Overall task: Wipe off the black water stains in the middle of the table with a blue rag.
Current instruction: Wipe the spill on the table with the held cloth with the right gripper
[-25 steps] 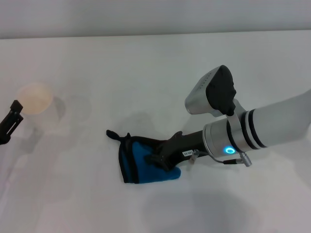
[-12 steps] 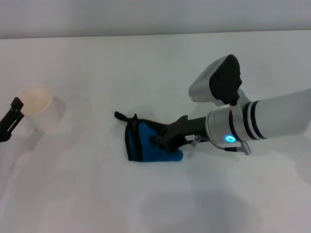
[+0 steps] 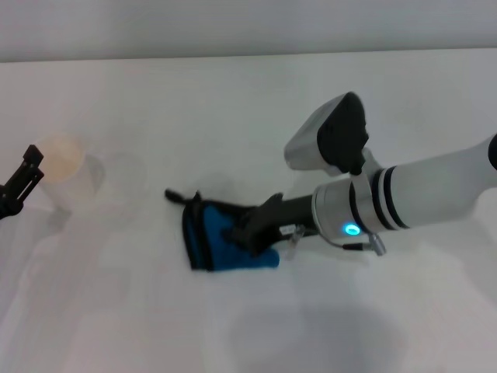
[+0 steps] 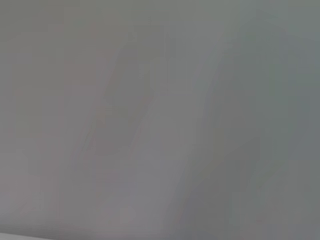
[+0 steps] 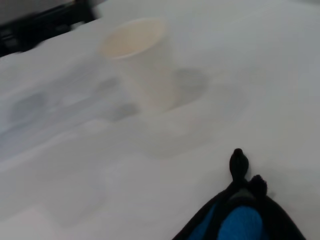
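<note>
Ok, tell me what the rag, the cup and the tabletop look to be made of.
Blue rag: soft woven cloth with black edging; it bunches and folds under the right gripper pressing on it.
Cup: probably paper or thin plastic, matte cream, with a thin rolled-looking rim.
Table: smooth white surface, likely laminate or coated board; it carries soft shadows and a faint sheen, but the exact material is unclear.

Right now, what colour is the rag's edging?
Black edging around a blue rag, pressed to the table under the right gripper. Head view shows it best.
</note>
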